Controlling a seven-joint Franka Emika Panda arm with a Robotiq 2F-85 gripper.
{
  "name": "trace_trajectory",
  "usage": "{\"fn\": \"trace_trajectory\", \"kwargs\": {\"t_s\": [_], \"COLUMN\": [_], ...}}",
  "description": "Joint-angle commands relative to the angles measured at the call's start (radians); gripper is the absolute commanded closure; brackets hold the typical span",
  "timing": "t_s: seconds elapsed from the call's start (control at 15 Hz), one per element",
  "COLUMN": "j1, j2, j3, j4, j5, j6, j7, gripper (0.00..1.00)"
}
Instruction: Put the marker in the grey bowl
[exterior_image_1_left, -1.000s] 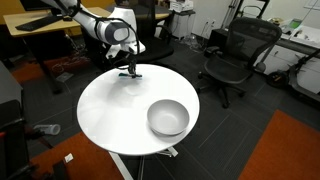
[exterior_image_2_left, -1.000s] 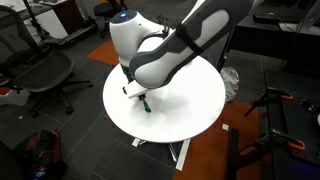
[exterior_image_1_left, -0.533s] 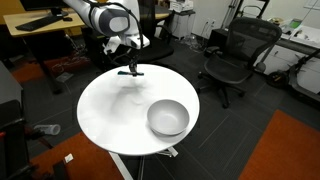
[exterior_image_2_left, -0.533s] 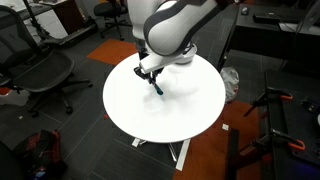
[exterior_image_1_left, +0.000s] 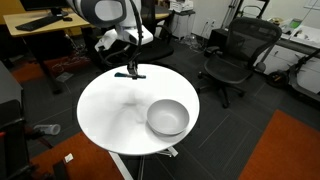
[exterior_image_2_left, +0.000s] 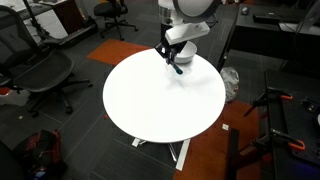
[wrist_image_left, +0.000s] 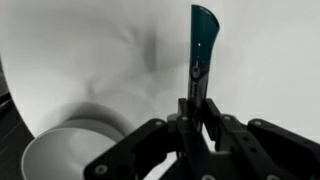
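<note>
My gripper (exterior_image_1_left: 131, 68) is shut on the marker (wrist_image_left: 199, 50), a thin dark stick with a teal-blue end that points away from the jaws in the wrist view. It holds the marker (exterior_image_2_left: 177, 62) in the air above the round white table (exterior_image_1_left: 110, 115). The gripper also shows in the exterior view (exterior_image_2_left: 172, 52) and in the wrist view (wrist_image_left: 197, 115). The grey bowl (exterior_image_1_left: 168, 118) stands upright and empty on the table, apart from the gripper. In the wrist view the bowl (wrist_image_left: 65, 155) lies at the lower left.
Black office chairs (exterior_image_1_left: 232, 55) stand round the table, and another chair (exterior_image_2_left: 40, 72) is off to one side. Desks (exterior_image_1_left: 40, 25) stand behind. An orange floor mat (exterior_image_1_left: 285, 145) lies beside the table.
The gripper has lifted the marker off the table and carried it up and across the table; the arm has swung away from its earlier low pose. The bowl has not moved.
</note>
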Motion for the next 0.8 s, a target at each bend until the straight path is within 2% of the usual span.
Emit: {"fn": "trace_trajectory", "kwargs": {"t_s": [0.0,0.33,0.73], "j1": [-0.037,-0.098,-0.163], "j2": [-0.092,-0.093,-0.051], "j3": [-0.025,-0.062,-0.096], "j4": [-0.098,-0.104,-0.047], "j5": [0.015,0.020,0.026], "j6": [0.012,0.048,0.069], "j7": [-0.063,-0.141,-0.227], "gripper": [0.95,0.95,0.95]}}
